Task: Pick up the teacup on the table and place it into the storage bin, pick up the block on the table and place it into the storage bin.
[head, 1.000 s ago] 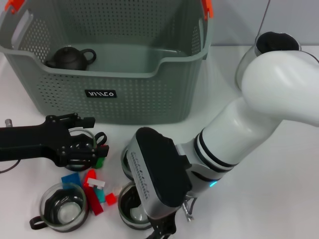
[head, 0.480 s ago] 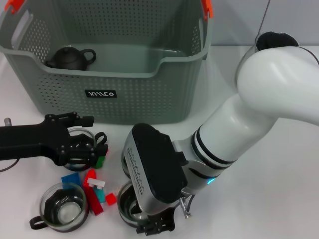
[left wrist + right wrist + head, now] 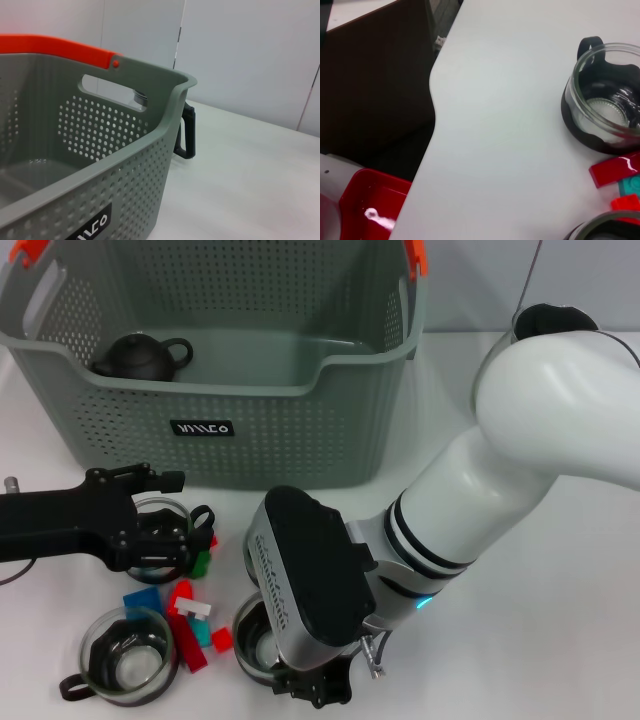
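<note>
**Right arm creeps in over middle cup; nothing lifted yet**

Change over the last sec is small. The right pincer, low at the near edge of the desk, has pulled in a touch under its bulky white wrist. The middle teacup next to it now sits slightly further toward the blocks than before, so prob. nudged or being gathered. Can't tell whether the right pincer is apart or clamped, as the wrist housing hides most of it.

The left pincer has drifted a hair back along its own arm. It is over the far teacup just in front of the storage bin. The black pincer hovers open well above the cup, so it's neither squeezed nor surrounded. Left wrist view shows just the bin's corner and a black handle behind it, no help there.

A third teacup stands untouched at the near left, beside the block pile. Right wrist view has it too, w/ red and teal pieces alongside.

The bin holds only a dark teapot: no glass cup, no block inside.

What it means: only the right arm is at the grasp stage, settling rather than carrying. All cups and blocks are on the desk, so task is early. Next needs a firm close, then a lift high enough to clear the bin's front wall.
</note>
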Motion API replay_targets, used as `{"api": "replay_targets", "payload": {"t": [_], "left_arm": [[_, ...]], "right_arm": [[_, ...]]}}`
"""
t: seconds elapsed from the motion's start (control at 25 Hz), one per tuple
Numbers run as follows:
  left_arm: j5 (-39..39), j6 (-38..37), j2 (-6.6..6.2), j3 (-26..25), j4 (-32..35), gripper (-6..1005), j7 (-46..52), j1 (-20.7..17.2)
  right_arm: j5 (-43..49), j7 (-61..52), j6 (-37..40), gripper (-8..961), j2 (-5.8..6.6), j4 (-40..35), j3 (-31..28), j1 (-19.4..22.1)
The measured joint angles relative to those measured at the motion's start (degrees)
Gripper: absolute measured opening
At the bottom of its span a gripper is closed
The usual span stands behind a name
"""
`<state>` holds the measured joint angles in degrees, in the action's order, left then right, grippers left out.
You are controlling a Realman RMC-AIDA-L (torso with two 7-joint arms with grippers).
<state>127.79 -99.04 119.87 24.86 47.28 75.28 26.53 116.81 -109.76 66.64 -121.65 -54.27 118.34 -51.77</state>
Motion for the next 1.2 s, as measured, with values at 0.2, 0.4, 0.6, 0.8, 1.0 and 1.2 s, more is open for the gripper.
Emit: {"api": "replay_targets", "payload": {"t": [0.2,0.4,0.6,0.8,1.0,1.2], "left_arm": [[-0.1,0.0,0.08,0.01,0.0,891,-0.18,-0.17],[-0.11,-0.01,0.15,0.01,0.0,891,-0.27,-0.24],[-0.11,-0.4,0.11,-0.06,0.34,891,-0.13,-0.19],[-0.11,-0.53,-0.01,-0.22,0.42,891,-0.09,-0.17],[-0.09,-0.54,-0.17,-0.6,0.53,891,-0.22,-0.16],[-0.08,-0.23,-0.26,-0.61,0.54,891,-0.22,-0.16]], "right_arm": [[0.0,-0.04,1.2,65,0.25,-1.71,-0.47,0.51],[-0.01,-0.28,2.76,65,0.56,-2.29,-2.48,1.36],[0.0,0.08,6.15,64,1.0,-3.83,-6.51,3.59],[0.05,0.12,12.3,65,1.31,-8.56,-12.64,6.79],[1.29,0.06,20.51,65,1.43,-11.94,-22.36,9.01],[2.19,-1.1,29.86,65,1.59,-16.6,-34.13,10.2]]}}
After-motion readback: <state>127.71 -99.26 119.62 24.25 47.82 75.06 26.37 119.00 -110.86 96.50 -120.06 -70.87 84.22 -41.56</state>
